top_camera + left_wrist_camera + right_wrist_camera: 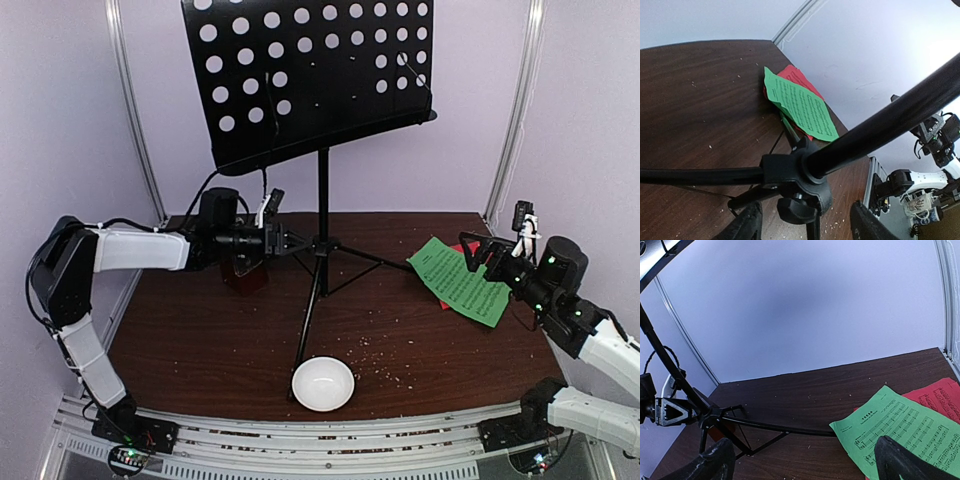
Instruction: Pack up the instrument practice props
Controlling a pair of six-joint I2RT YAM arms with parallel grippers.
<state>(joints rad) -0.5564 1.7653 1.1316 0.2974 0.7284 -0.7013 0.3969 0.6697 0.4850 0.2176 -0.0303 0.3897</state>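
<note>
The black music stand rests on its thin tubular tripod legs at mid-worktop, with its flat perforated desk tilted overhead. The left gripper has its jaws apart, one on each side of the moulded leg hub, gripping nothing. Behind that arm sits the dark red-brown metronome, partly hidden. The green sheet, printed with notation, overlaps the red sheet at the right edge. The right gripper hangs spread wide above them. A round white bowl sits on the crumb-speckled dark wood worktop.
</note>
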